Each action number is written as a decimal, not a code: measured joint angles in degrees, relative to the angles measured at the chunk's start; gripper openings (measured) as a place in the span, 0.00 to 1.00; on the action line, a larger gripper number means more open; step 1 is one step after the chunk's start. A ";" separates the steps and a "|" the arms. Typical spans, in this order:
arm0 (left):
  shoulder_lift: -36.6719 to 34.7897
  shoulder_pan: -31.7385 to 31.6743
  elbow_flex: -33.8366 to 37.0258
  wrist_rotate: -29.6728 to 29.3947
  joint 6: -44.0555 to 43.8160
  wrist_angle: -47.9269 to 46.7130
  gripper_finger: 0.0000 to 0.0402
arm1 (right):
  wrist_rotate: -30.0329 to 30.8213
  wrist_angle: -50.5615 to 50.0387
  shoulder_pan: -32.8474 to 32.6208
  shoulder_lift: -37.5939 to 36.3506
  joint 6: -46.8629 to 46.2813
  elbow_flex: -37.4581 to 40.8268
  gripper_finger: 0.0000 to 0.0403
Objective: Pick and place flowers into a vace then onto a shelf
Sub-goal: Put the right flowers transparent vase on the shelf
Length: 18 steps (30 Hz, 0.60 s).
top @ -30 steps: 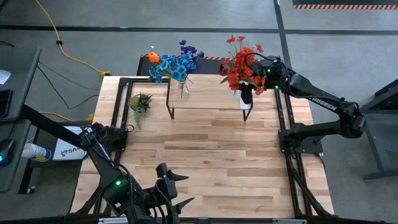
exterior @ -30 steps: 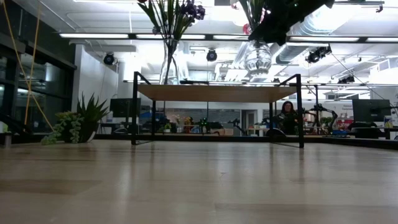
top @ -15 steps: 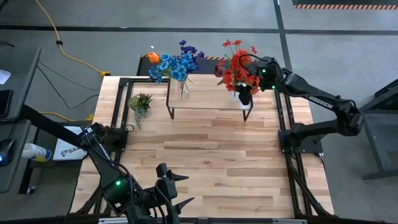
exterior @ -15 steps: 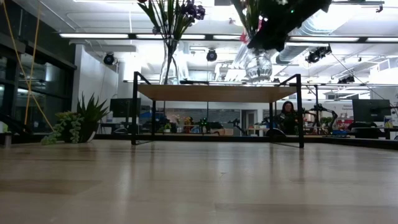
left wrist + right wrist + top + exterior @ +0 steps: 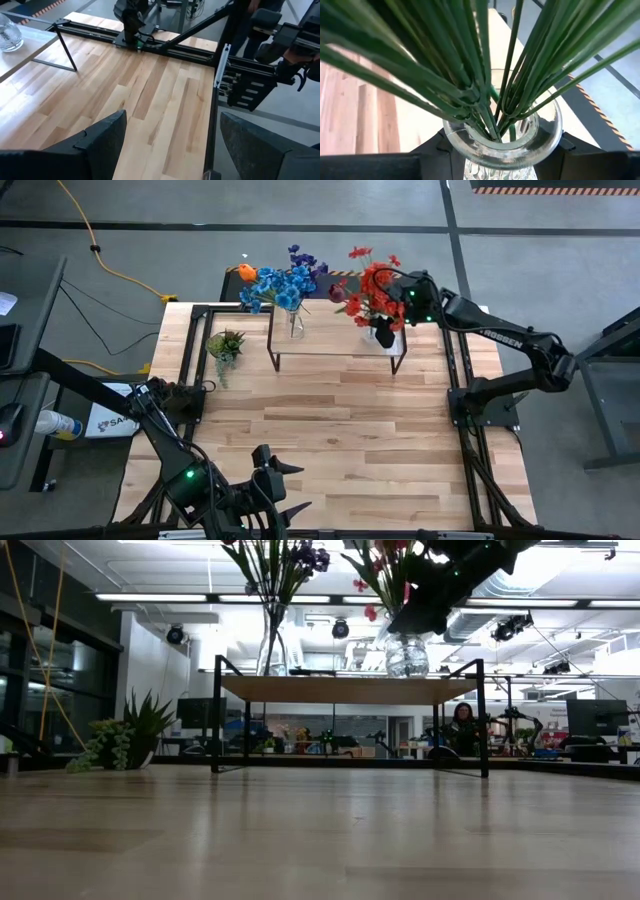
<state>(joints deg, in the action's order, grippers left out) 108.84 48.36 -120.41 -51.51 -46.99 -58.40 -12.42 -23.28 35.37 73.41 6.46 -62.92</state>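
My right gripper (image 5: 502, 152) is shut on a clear glass vase (image 5: 407, 655) holding red flowers (image 5: 372, 285). The vase stands over the right end of the shelf (image 5: 335, 340), a light-wood board on thin black legs (image 5: 350, 688). A second glass vase (image 5: 272, 640) with blue, purple and one orange flower (image 5: 280, 285) stands with its base on the shelf's left part. My left gripper (image 5: 170, 150) waits open above the table's near edge (image 5: 285, 485). My right gripper pinches the vase's neck just under the rim (image 5: 457, 145), with one finger (image 5: 427, 155) on each side. It reaches in from the table's right side, slanting downward. The vase is upright with its base at the shelf top (image 5: 407, 676); I cannot tell whether it rests there.
A small spiky green plant (image 5: 225, 345) sits on the table to the left of the shelf. Black frame rails (image 5: 455, 370) run along the table's left and right sides. Bare wood stretches between the shelf and the near edge.
My right gripper has come down and shifted a little toward the table's left with the red-flower vase. The vase has stayed upright and has dropped from well above the shelf to the level of its top. The gripper's gap has not changed.
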 joint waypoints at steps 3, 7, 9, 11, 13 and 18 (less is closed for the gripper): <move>0.00 0.00 0.01 -0.02 0.07 -0.08 0.88 | -0.09 -0.01 1.10 0.00 0.00 0.00 0.39; 0.00 0.00 0.00 -0.04 0.09 -0.08 0.88 | -1.77 -0.50 2.54 0.00 0.02 0.00 0.39; 0.00 0.00 0.01 -0.04 0.19 -0.08 0.88 | -2.77 -0.73 3.15 0.00 0.04 0.00 0.40; 0.00 0.00 0.01 -0.06 0.21 -0.08 0.88 | -3.74 -1.18 3.51 0.00 0.04 0.00 0.43; 0.00 0.00 0.01 -0.06 0.21 -0.08 0.88 | -4.29 -1.79 3.68 0.00 0.23 0.00 0.45; 0.00 0.00 0.01 -0.08 0.21 -0.06 0.88 | -4.25 -3.56 3.68 -0.11 2.26 -0.04 0.45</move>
<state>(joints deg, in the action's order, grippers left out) 108.84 48.36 -120.40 -51.59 -46.78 -58.46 -16.67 -26.84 39.05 73.30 8.72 -62.96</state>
